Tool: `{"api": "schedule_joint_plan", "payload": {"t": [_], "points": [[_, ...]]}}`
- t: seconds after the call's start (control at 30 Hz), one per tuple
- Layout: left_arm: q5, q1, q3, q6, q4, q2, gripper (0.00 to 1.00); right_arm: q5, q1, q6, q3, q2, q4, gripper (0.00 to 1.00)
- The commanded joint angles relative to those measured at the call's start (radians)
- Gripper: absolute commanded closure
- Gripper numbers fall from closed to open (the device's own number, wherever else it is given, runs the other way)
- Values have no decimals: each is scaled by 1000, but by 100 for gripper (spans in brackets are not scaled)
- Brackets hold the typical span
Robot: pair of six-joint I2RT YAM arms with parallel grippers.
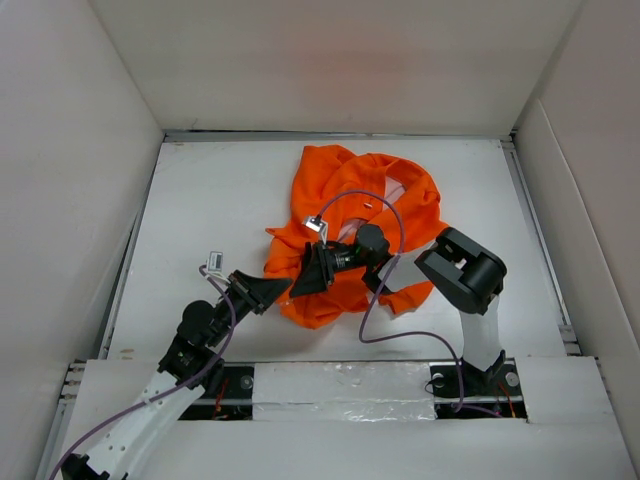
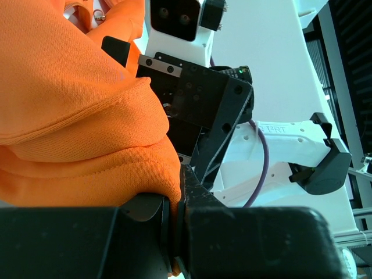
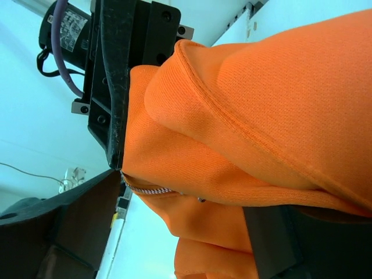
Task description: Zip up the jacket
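The orange jacket [image 1: 350,215] lies bunched at the middle of the table, with pale lining [image 1: 397,193] showing near its top. My left gripper [image 1: 283,292] is shut on the jacket's lower left hem, with fabric pinched between the jaws in the left wrist view [image 2: 176,203]. My right gripper [image 1: 306,272] is just right of it and points left. In the right wrist view [image 3: 186,203] its fingers stand wide apart around a thick fold of jacket [image 3: 261,99]. Light zipper teeth [image 3: 148,190] show at the fold's edge. The left gripper [image 3: 110,75] shows at the upper left.
White walls [image 1: 80,150] enclose the table on three sides. A metal rail [image 1: 540,240] runs along the right edge. The right arm's purple cable [image 1: 372,195] loops over the jacket. The right arm's elbow [image 1: 462,270] stands beside the jacket's right side.
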Motion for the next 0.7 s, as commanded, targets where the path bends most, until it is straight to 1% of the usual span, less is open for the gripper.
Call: {"api": "schedule_joint_plan", "payload": {"t": [0.0,0.1,0.23,0.3,0.43,0.47,0.5,0.53,0.57,0.6,0.67], "points": [[32,3,-156,2,58,-26,100,1,16,17,37,0,520,16],[26,3,-156,3,39,-47,100,9,16,3,5,-29,520,27],[22,3,-155,2,9,-75,100,6,-6,-3,-32,-66,519,31],[19,3,-147,5,1,-84,100,1,-6,0,-47,-61,520,36],[12,3,-133,16,-24,-86,100,1,-6,-13,-89,-63,520,36],[12,3,-129,17,-24,-87,100,-1,-6,-22,-95,-69,519,34],[9,3,-129,17,-24,-90,100,-4,-15,-25,-103,-71,519,29],[8,3,-127,19,-28,-92,100,-4,-15,-25,-113,-71,520,26],[8,3,-124,19,-28,-92,100,-7,-15,-28,-115,-72,520,25],[6,3,-123,20,-31,-89,100,-11,-15,-28,-116,-78,520,26],[3,3,-117,26,-48,-86,100,-14,-15,-33,-123,-95,520,32]]}}
